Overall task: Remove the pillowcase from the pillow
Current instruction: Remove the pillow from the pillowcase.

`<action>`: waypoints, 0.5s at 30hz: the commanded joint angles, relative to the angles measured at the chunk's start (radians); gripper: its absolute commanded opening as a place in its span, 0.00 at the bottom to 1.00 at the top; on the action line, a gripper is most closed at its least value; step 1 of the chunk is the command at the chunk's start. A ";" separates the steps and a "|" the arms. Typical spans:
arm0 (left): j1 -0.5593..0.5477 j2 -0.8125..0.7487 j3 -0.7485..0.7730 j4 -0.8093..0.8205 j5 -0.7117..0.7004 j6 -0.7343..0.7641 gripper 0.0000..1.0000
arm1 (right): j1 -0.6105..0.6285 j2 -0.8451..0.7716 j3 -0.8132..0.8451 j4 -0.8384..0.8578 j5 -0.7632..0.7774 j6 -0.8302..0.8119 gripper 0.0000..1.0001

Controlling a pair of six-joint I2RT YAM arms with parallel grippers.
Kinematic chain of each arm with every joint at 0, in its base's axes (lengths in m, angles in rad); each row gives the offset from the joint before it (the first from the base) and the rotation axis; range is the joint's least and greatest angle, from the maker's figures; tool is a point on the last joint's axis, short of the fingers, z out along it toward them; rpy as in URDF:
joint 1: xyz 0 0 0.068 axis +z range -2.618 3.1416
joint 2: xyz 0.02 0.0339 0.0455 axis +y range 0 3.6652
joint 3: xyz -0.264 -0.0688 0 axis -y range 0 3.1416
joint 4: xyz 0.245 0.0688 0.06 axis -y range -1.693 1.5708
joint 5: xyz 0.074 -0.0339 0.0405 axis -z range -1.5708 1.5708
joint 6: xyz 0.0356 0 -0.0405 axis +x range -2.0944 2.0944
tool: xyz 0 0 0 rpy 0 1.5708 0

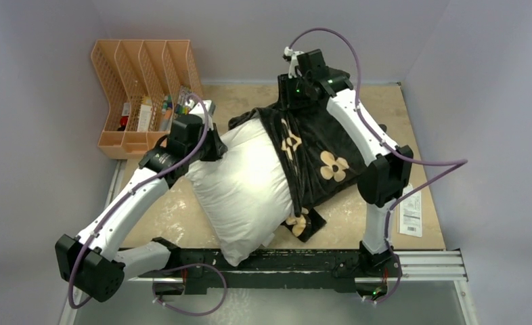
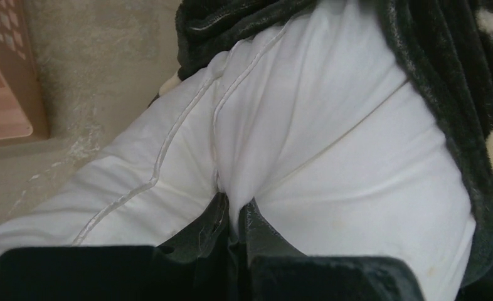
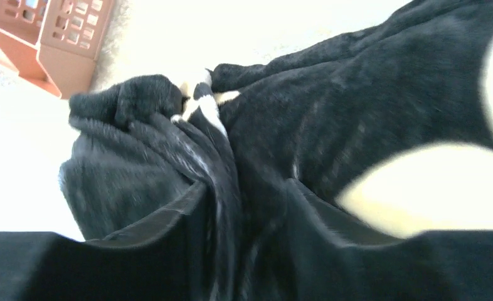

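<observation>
- The surface (image 1: pixel 168 217) carries the whole job, its bare board showing near left of the bedding.
- The pillow (image 1: pixel 243 196) lies slantwise, from near centre up to the far left. More than half of it is bare, and its right, far part sits inside the cover.
- The pillowcase (image 1: pixel 317 145) is bunched over that right, far part. One printed corner trails onto the surface just beside the pillow's near edge. By this lie the stripping looks roughly half done.
- An orange file organizer (image 1: pixel 141 88) stands at the far left, apart from the work.
- The left gripper (image 2: pixel 234 216) is at the pillow's far left corner, its jaws closed tight on a pinch of white fabric beside the seam. It appears to serve as the anchor.
- The right gripper (image 3: pixel 247 200) is at the cover's far end, its jaws partly apart with a thick fold of black plush between them. The view is blurred, so a firm clamp cannot be confirmed.
- The next move calls for a sure bite on plush alone, then a pull to the right, away from the anchor.
- A small paper packet (image 1: pixel 411 213) lies at the right edge.
</observation>
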 commanded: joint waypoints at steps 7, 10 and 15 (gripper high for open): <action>0.174 0.198 0.259 -0.118 -0.088 0.099 0.00 | -0.080 -0.520 -0.417 0.129 -0.233 -0.072 0.76; 0.225 0.306 0.370 -0.108 -0.033 0.129 0.00 | -0.068 -0.654 -0.668 0.194 -0.371 -0.018 0.77; 0.234 0.468 0.563 -0.135 -0.014 0.174 0.00 | 0.055 -0.709 -0.855 0.286 -0.251 0.044 0.74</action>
